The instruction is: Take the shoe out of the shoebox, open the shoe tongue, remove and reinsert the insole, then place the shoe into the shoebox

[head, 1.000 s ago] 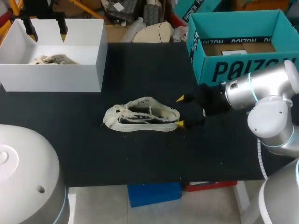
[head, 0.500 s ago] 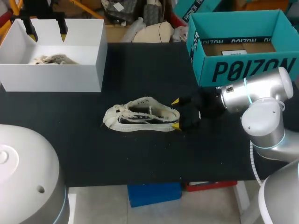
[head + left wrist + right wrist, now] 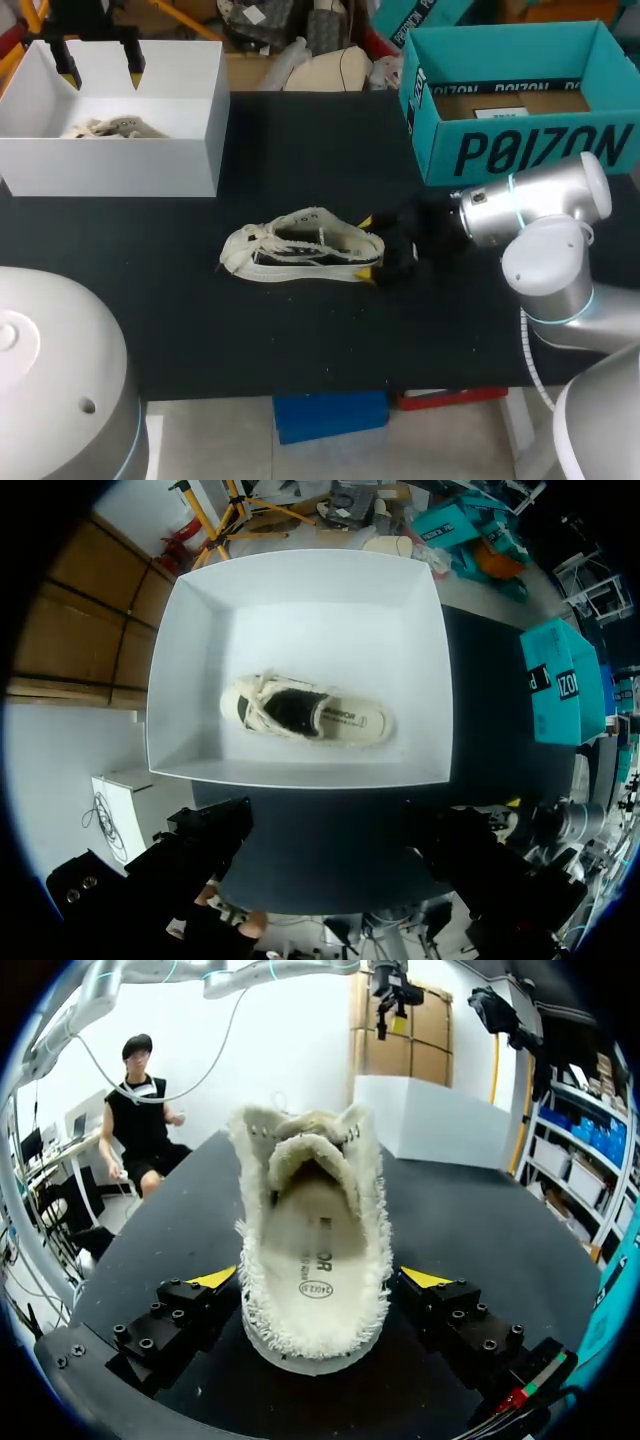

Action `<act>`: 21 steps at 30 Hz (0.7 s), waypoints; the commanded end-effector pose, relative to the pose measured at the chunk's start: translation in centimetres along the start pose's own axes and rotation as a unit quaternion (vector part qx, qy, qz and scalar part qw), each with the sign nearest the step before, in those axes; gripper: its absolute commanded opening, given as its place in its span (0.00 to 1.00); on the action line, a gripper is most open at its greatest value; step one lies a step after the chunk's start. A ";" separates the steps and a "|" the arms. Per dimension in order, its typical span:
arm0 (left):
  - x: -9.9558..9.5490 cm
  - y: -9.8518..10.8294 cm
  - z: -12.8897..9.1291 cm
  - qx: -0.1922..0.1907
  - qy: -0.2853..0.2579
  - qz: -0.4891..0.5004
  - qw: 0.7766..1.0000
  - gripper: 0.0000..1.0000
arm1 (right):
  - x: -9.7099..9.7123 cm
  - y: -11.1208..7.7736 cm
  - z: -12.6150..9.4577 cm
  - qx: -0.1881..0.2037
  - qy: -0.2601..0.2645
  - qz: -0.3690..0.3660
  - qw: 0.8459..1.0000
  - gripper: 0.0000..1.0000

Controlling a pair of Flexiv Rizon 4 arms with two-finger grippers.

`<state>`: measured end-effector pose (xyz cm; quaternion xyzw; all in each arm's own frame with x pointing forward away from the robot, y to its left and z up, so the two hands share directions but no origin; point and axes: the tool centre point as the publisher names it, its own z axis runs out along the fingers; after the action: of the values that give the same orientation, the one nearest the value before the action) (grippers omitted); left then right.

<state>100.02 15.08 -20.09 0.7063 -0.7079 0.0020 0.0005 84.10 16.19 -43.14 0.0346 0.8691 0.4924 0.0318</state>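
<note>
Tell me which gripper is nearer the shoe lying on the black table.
Right. The right gripper straddles the heel of the shoe, fingers open; the left gripper hangs over the white box, well away.

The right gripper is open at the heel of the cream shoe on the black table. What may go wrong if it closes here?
The open right gripper straddles the heel of the cream frayed canvas shoe, low by the sole. Its fingers might catch only the fraying and slip. Nothing steadies the toe, as the left gripper hangs over the white open box, so the shoe may slide or twist.
</note>
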 end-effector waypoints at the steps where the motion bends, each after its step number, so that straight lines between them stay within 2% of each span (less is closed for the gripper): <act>1: 0.0 0.0 0.0 -0.001 -0.001 -0.001 1.000 1.00 | -0.2 -0.1 0.9 -0.002 0.001 0.004 1.000 1.00; 7: 0.0 0.0 0.0 -0.001 -0.001 -0.001 1.000 1.00 | -0.2 -0.2 1.4 0.001 -0.003 0.007 1.000 1.00; 8: 0.0 0.0 0.0 -0.001 -0.001 -0.001 1.000 1.00 | -0.3 -0.3 1.4 0.008 -0.013 0.010 1.000 0.47; 9: 0.0 0.0 0.0 -0.001 -0.001 -0.001 1.000 1.00 | -0.4 -0.4 1.4 0.007 -0.018 0.015 1.000 0.00; 17: 0.0 0.0 0.0 -0.001 -0.001 -0.001 1.000 1.00 | -0.4 -0.4 1.4 0.007 -0.018 0.015 1.000 0.00; 19: 1.4 0.3 -0.9 0.009 -0.008 0.016 1.000 1.00 | -0.4 -0.4 1.4 0.007 -0.018 0.015 1.000 0.00; 21: 2.9 0.8 -1.4 -0.001 -0.010 0.020 1.000 1.00 | -0.4 -0.4 1.4 0.007 -0.018 0.015 1.000 0.00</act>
<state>99.75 13.73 -19.54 0.6906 -0.7232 0.0071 0.0042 84.49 16.82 -43.87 0.0550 0.8708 0.4870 0.0393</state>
